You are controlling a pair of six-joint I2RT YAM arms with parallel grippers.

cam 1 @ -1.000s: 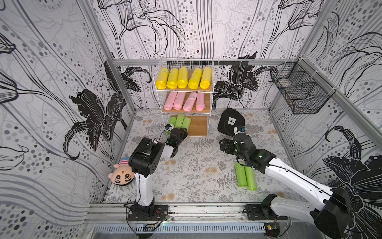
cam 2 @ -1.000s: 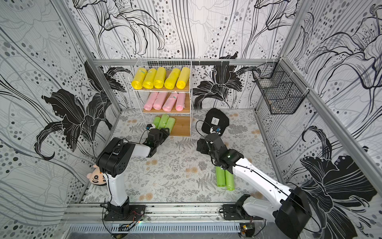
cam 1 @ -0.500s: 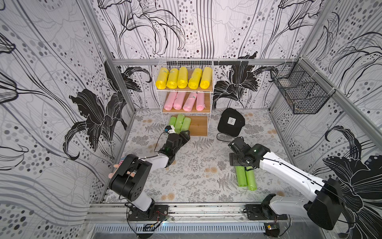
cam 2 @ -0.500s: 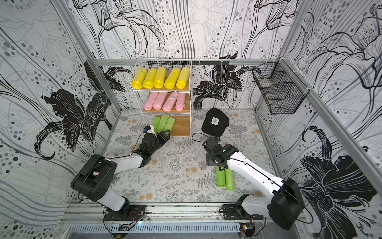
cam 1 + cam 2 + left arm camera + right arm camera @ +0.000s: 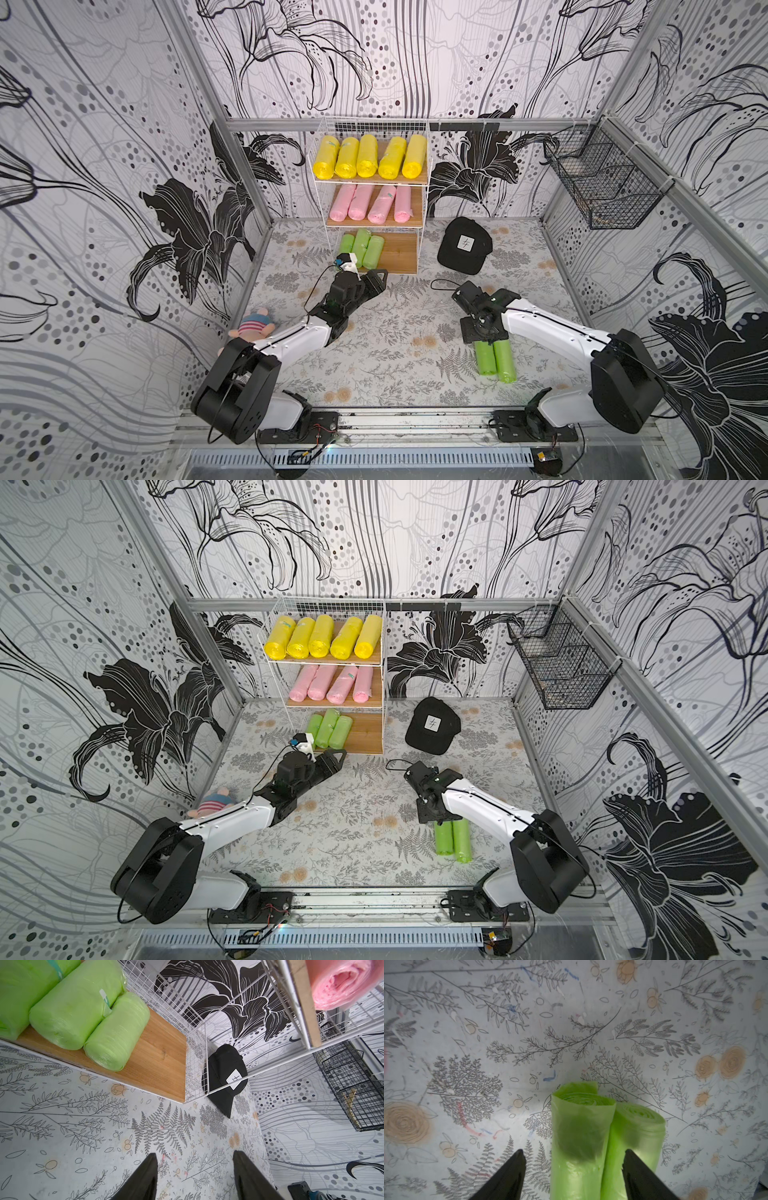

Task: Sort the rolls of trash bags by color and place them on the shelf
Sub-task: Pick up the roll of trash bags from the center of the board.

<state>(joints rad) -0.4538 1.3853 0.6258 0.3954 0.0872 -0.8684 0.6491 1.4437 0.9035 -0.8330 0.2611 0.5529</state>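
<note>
Green pair (image 5: 581, 1126) of rolls lies on the floor, touching side by side, right under the right pincer (image 5: 574, 1152). That pincer is spread wide and holds nothing. One roll sits between its fingers (image 5: 508, 1172), and the neighbour is partly under the other finger. Can't tell if they touch the plastic.

Left pincer (image 5: 194, 1154) is spread too, nothing in it, low over bare floor just in front of the shelf (image 5: 401, 253). Ahead of it and off to one side, three green rolls (image 5: 79, 1012) lie on the bottom board. Pink rolls (image 5: 370, 203) are on the board above, yellow rolls (image 5: 368, 157) up top. Cap (image 5: 463, 247) sits on the floor past the shelf's side.
</note>
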